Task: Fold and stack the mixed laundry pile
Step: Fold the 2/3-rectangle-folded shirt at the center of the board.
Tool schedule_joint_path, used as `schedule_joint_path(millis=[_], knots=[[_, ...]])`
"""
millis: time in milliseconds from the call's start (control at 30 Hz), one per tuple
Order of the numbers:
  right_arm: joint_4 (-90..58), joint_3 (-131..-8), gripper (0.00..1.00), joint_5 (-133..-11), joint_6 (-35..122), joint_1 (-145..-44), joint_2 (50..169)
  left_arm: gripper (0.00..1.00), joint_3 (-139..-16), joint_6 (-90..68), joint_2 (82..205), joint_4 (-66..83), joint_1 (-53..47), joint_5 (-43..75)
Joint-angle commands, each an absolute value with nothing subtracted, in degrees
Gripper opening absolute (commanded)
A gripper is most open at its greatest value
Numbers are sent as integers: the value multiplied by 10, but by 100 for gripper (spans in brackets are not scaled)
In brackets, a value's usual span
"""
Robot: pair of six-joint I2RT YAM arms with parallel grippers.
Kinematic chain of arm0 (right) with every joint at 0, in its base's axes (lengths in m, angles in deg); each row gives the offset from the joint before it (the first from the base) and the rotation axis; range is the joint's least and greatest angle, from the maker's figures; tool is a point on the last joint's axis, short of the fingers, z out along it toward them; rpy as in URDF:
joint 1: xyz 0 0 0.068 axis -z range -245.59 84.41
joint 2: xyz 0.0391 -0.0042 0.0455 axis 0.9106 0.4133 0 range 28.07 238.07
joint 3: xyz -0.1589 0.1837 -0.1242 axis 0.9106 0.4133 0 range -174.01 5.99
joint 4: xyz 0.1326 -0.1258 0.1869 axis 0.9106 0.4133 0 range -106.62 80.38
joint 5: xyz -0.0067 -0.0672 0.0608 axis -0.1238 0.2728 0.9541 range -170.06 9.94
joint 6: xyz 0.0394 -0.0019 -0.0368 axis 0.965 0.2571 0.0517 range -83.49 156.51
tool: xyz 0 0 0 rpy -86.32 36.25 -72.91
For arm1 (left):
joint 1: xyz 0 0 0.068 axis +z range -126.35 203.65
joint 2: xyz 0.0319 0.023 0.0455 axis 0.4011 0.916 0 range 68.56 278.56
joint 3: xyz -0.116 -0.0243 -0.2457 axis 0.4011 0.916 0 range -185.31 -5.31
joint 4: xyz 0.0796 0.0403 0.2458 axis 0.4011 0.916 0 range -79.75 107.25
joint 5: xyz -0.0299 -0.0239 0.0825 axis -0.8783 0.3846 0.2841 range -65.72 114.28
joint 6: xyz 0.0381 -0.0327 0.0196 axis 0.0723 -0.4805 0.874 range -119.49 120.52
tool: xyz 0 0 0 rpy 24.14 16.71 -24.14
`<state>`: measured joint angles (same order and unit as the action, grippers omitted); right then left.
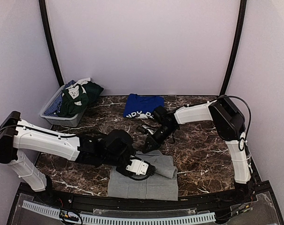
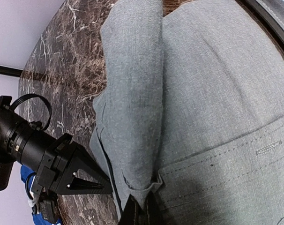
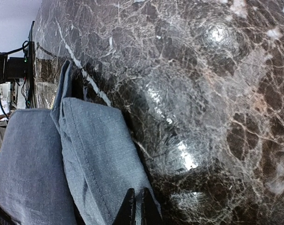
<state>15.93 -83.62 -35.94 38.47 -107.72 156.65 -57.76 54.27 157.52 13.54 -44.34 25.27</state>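
Marble table [image 1: 198, 140]: one grey shirt [image 1: 146, 185], one blue shirt [image 1: 139, 105], one basket [image 1: 55, 117].

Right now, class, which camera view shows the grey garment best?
Top external: the grey garment lies almost wholly in view. The left wrist shows only close-up folds and stitching; the right wrist, one folded edge.

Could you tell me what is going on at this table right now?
Two robot arms are working on a light-grey shirt lying at the near edge of the marble table. The left gripper is shut on a raised fold of it, and the right gripper appears shut on the shirt's edge next to it. A folded royal-blue T-shirt lies at the back, and more clothes sit in the grey basket at the back left.
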Motion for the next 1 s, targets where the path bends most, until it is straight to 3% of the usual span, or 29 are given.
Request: schedule_joint_path(millis=[0, 400, 600, 767, 867, 933, 967], knots=[[161, -835, 4, -354, 381, -1081, 1579, 0, -607, 565, 1561, 156, -415, 261], [158, -831, 1, -347, 383, -1083, 1577, 0, -623, 615, 1597, 126, -358, 257], [156, -842, 5, -363, 395, -1080, 1556, 3, -616, 627, 1629, 72, -348, 254], [169, -869, 25, -404, 416, -1062, 1529, 13, -617, 630, 1649, 48, -346, 281], [170, -880, 43, -419, 431, -1034, 1495, 21, -628, 618, 1636, 55, -346, 291], [176, -889, 52, -434, 437, -1009, 1473, 33, -631, 603, 1617, 50, -344, 295], [180, -892, 54, -437, 439, -999, 1462, 50, -633, 591, 1611, 45, -340, 301]])
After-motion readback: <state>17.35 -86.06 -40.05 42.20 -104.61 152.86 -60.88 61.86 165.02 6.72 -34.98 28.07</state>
